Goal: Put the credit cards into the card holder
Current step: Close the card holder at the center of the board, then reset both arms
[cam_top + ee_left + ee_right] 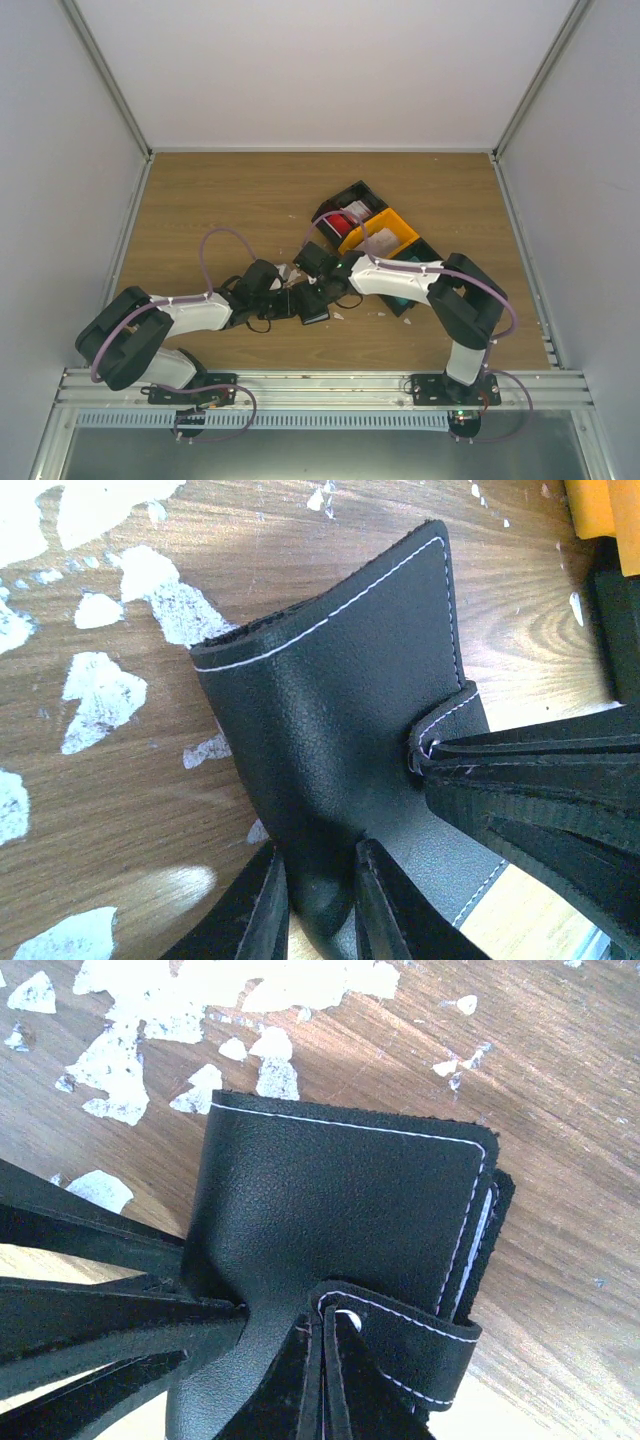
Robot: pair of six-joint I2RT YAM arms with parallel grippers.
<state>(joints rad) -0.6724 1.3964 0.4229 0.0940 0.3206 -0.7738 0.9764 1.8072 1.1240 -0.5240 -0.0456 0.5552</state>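
Note:
The black card holder point(313, 310) is folded shut and held off the table between both grippers at the table's middle. My left gripper point(318, 885) is shut on its folded spine edge point(330, 740). My right gripper point(326, 1345) is shut on the holder's stitched strap point(420, 1335), beside the snap. A pale edge point(484, 1222) shows between the covers; I cannot tell whether it is a card or a pocket. Red and white cards point(349, 222) lie in the black tray at the back. In the top view the left gripper point(288, 300) and right gripper point(318, 275) meet at the holder.
An orange tray point(383, 231) stands between black trays point(352, 197) just behind the right arm. Several small white torn scraps point(96, 695) lie on the wood around the holder. Metal rails and grey walls point(60, 150) bound the table.

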